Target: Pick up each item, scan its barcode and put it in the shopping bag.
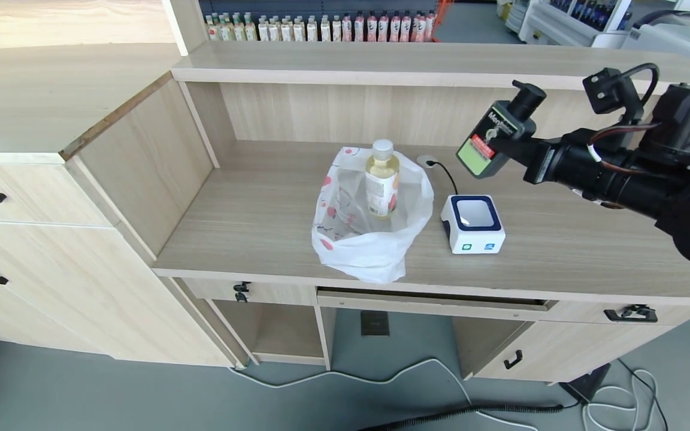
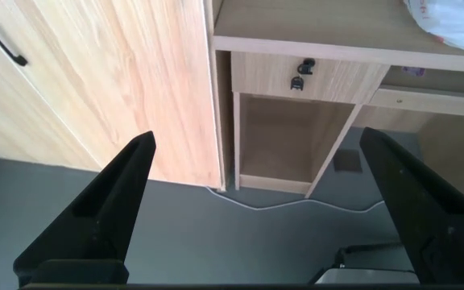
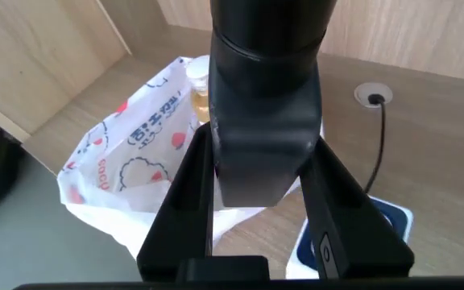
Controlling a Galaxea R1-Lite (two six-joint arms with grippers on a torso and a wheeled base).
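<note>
Shopping bag [image 1: 369, 242] [image 3: 131, 165], white plastic w/ red print, sits mid-counter [image 1: 261, 221], mouth open upward. Bottle [image 1: 382, 179] [image 3: 199, 87] w/ pale liquid & white cap stands upright inside it. Scanner [image 1: 474, 224] [image 3: 395, 225], white box w/ dark window facing up, is on counter just right of bag. Its black cable [image 1: 447, 176] [image 3: 383, 137] runs back to a round grommet [image 1: 426, 160] [image 3: 374, 96]. R end effector [image 1: 504, 143] [image 3: 260, 161] is clamped on a dark container [image 1: 489, 146] [image 3: 266, 97] w/ black cap & green-and-red label, one finger each side. Container is tilted, held in air above counter, up and right of scanner, well apart from it. L end effector [image 2: 256, 201] has fingers spread wide w/ nothing btwn them. It is held high over grey floor [image 2: 216, 234], facing the cabinet front [image 2: 119, 72].
</note>
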